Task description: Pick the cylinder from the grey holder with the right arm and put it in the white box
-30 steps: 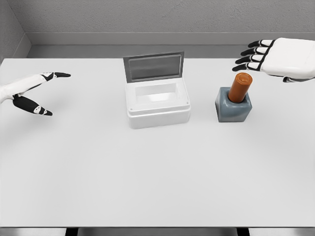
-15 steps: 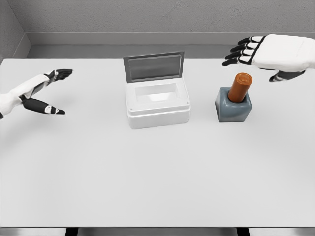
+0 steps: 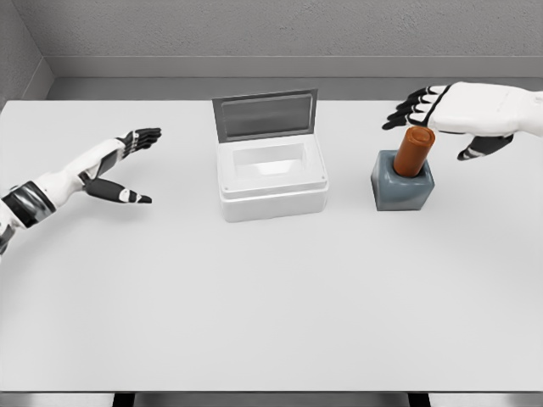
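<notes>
My right hand (image 3: 458, 110), fingers spread and holding nothing, hovers at upper right over the cylinder (image 3: 413, 151), which stands upright in the grey holder (image 3: 402, 185), ready for grasping.

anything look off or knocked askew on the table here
No, nothing: the cylinder stands upright in the grey holder. The white box sits square with its lid open, and nothing is spilled or damaged. Both the right hand and the left hand are open.

White table (image 3: 271, 305), grey speckled wall (image 3: 280, 25)
</notes>
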### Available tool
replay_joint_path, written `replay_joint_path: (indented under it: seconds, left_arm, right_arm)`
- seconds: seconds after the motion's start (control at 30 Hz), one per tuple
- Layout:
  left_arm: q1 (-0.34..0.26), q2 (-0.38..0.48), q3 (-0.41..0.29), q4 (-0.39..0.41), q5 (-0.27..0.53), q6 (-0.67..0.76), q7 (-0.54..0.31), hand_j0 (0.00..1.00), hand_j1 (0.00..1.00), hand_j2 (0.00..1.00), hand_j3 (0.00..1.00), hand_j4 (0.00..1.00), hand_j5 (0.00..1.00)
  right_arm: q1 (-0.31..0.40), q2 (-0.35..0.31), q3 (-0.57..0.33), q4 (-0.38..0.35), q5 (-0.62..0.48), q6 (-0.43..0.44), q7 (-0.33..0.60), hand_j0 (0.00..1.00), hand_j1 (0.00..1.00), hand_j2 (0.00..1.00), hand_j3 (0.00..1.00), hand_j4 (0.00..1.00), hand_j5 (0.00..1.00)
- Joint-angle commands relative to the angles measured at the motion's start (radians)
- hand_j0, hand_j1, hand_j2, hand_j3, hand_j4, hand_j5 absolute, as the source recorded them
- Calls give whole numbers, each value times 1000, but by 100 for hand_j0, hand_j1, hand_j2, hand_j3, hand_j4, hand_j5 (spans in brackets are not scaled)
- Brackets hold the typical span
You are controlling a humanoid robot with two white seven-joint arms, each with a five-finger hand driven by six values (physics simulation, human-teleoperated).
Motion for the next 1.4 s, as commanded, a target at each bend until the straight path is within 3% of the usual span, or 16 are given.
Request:
replay_joint_path:
  seconds: [0.0, 0.5, 1.23, 1.33, 1.37]
  left_arm:
    - [0, -9, -2, 1, 4, 1, -3, 100, 100, 100, 100, 100, 100]
    - [-20, 7, -9, 7, 1, 1, -43, 100, 100, 100, 100, 100, 100]
    - [-20, 4, -22, 13, -23, 1, -43, 100, 100, 100, 100, 100, 100]
    - [-20, 4, -22, 13, -25, 1, -43, 100, 100, 100, 100, 100, 100]
    - [-18, 4, -22, 13, -25, 1, -45, 100, 100, 100, 100, 100, 100]
  right_arm:
    - [0, 1, 10, 28, -4, 3, 0, 100, 100, 100, 100, 100, 100]
    - [-12, 75, 44, 86, 9, 3, 0, 100, 100, 100, 100, 100, 100]
    - [-25, 122, 60, 163, 56, 3, 0, 100, 100, 100, 100, 100, 100]
    - [-23, 122, 58, 163, 55, 3, 0, 60, 60, 60, 60, 60, 60]
    - [-23, 122, 58, 163, 55, 3, 0, 59, 59, 59, 59, 59, 59]
